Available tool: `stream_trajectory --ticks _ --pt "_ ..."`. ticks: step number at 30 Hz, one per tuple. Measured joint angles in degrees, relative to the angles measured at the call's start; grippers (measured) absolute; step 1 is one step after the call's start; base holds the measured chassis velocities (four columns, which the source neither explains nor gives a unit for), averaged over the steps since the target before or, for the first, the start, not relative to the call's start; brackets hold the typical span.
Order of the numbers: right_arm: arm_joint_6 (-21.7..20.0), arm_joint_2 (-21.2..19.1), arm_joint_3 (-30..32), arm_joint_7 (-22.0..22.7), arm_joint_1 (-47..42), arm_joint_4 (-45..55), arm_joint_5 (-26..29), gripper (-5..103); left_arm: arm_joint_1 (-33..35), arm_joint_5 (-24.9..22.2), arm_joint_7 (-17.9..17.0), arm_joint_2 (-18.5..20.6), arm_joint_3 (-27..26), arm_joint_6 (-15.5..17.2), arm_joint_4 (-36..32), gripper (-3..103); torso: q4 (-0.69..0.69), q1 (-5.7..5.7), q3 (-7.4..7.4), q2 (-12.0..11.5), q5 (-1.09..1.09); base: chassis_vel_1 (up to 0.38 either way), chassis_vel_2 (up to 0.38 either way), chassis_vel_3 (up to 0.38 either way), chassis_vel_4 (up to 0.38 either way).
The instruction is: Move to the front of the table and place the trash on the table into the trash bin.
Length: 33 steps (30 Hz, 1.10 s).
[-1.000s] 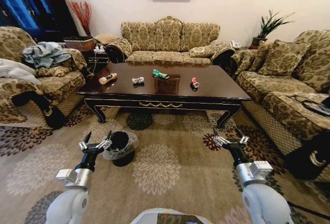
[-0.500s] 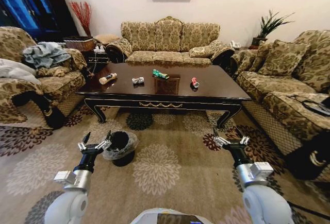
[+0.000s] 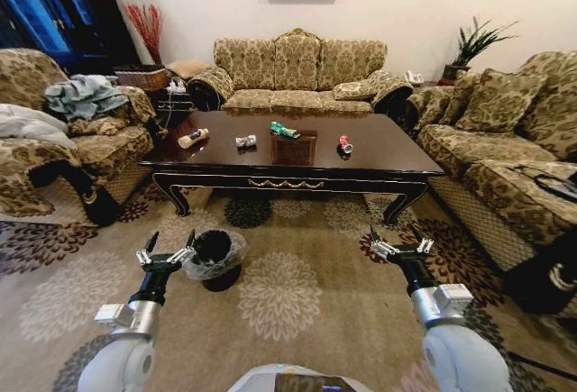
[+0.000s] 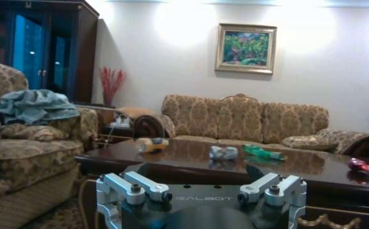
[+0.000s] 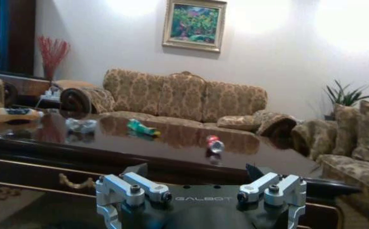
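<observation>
From the head view we see the table [image 3: 379, 153] across the upper middle of the frame, with four pieces of trash in a row: the small bottle [image 3: 191, 138] at left, lying with its long axis slanting toward the upper right, the crumpled wrapper [image 3: 244, 141], the green bottle [image 3: 283, 130] lying aslant, and the red can [image 3: 343, 146] at right. The trash bin [image 3: 212, 257] stands on the carpet at lower left, just beside our left gripper [image 3: 166, 250]; our right gripper [image 3: 397, 244] hangs at lower right. Both sets of fingers are spread, grasping nothing.

The left wrist view adds a low side look: the bottle [image 4: 151, 143] lies flat, and the left fingers [image 4: 137, 186] stand apart.

The right wrist view shows the can [image 5: 214, 144] lying on its side, and the right fingers [image 5: 268, 187] likewise released.
</observation>
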Motion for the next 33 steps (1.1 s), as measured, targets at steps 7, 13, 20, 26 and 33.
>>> stream_trajectory --ticks 7,13,20,26,33 --pt "-0.02 0.04 -1.31 0.44 0.23 -0.06 -0.96 100 0.47 -0.02 -0.09 -0.36 -0.01 -1.0 0.84 100 0.0 0.01 0.01 0.0 -0.01 0.272 0.279 -0.265 -0.272" --pt "0.05 0.22 -1.99 0.6 0.22 -0.32 -1.12 100 1.18 1.15 0.49 -0.29 -0.17 -0.85 1.38 100 0.0 -0.01 -0.01 -0.04 -0.05 0.302 0.315 -0.301 -0.327" --pt "0.81 0.2 -2.74 1.7 0.82 -0.99 -0.97 100 1.13 1.51 1.15 -0.39 -0.1 -0.66 2.01 100 0.0 -0.52 -0.66 -1.19 -0.03 0.174 0.154 -0.136 -0.152" --pt "0.94 0.36 -3.39 2.67 1.16 -1.71 -1.11 100 1.15 1.56 1.69 -0.37 -0.03 -0.59 2.7 100 -0.01 -0.98 -1.53 -2.53 0.03 -0.038 -0.031 0.025 0.037" --pt "-0.99 0.57 -3.65 3.48 1.66 -1.91 -0.11 100 1.25 1.59 2.1 -0.16 -0.07 -0.75 3.13 100 0.0 -1.63 -2.83 -4.51 0.0 -0.012 -0.016 0.008 0.013"
